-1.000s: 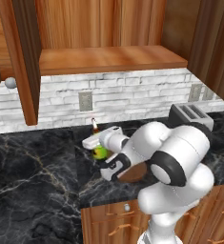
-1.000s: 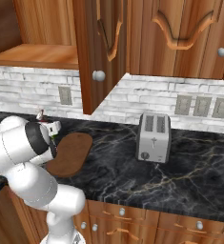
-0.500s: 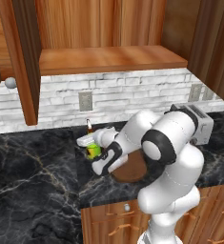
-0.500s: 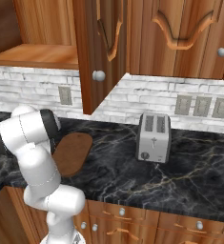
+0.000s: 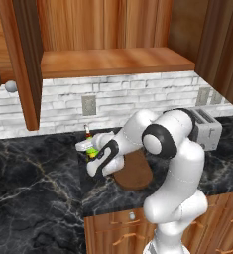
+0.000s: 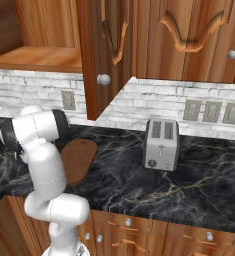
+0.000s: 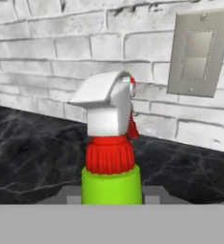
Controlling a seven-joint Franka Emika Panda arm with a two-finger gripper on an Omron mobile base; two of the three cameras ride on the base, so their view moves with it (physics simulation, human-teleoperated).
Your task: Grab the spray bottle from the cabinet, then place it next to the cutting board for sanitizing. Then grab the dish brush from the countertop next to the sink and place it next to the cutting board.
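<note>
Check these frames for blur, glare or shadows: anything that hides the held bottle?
Hand view: the spray bottle is large and sharp against the brick wall, evenly lit. Left base view: the bottle is a small green patch at the hand, partly covered by the arm. Right base view: soft sheen on the countertop, no glare.

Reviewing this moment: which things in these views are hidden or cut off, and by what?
- Spray bottle: lower body hidden by the grey gripper body at the hand view's bottom; in the left base view the hand covers most of it.
- Pincer: contact with the bottle is hidden behind the hand.
- Cutting board: near end hidden by the arm, right base view.
- Toaster: left side behind the arm's elbow.
</note>
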